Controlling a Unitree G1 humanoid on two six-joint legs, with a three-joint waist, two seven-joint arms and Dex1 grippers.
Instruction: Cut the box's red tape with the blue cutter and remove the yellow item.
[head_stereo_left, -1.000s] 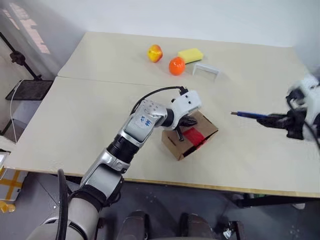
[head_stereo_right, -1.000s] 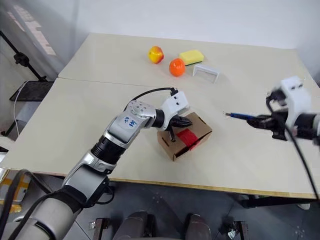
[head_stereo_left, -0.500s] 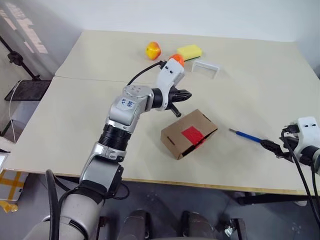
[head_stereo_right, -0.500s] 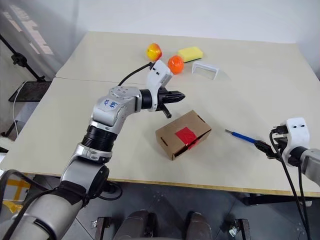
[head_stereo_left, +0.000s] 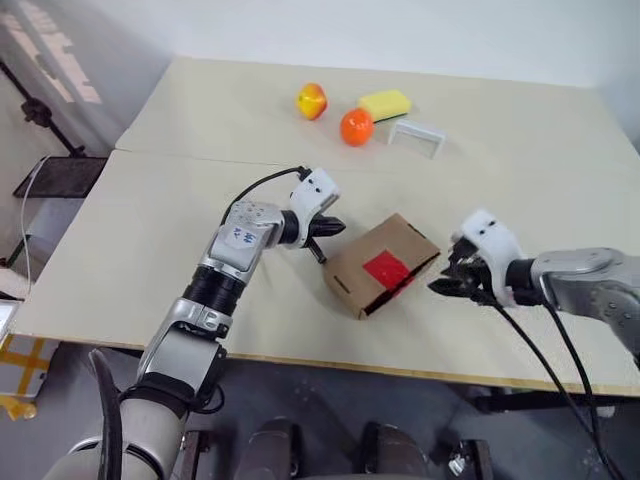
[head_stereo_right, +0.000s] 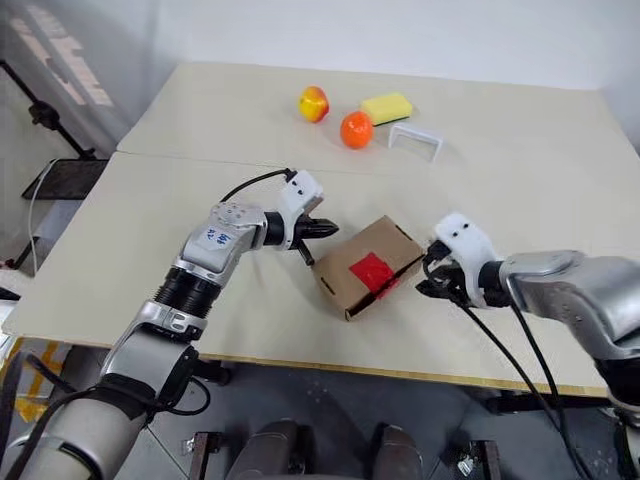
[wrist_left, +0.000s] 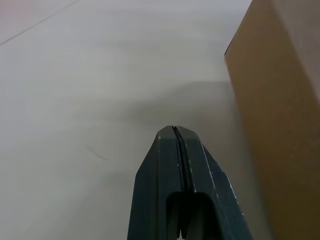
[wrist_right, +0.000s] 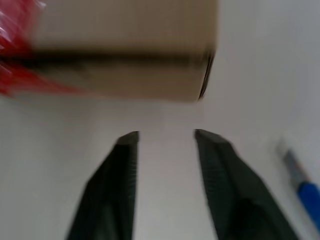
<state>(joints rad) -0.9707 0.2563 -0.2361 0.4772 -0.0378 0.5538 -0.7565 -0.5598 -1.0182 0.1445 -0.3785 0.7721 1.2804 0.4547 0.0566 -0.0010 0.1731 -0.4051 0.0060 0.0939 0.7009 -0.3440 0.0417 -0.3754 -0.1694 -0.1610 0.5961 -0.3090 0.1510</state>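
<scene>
Evidently the cutting is done: the box (head_stereo_left: 381, 265) lies on the bench (head_stereo_left: 180, 220), near its front edge, with the red tape (head_stereo_left: 385, 268) slit along its edge, so the cut is judged made. A yellow sponge lies at the back of the bench, but the yellow item to remove can't be seen; presumably it is inside. The blue cutter (wrist_right: 304, 190) lies on the bench just beside the right gripper (wrist_right: 165, 137), whose jaws stand apart with nothing between them, aimed at the box's near corner. The left gripper (wrist_left: 174, 131) has its jaws pressed together and empty, its tip just beside the opposite end of the box. Left to do: open the flaps, lift out the item
</scene>
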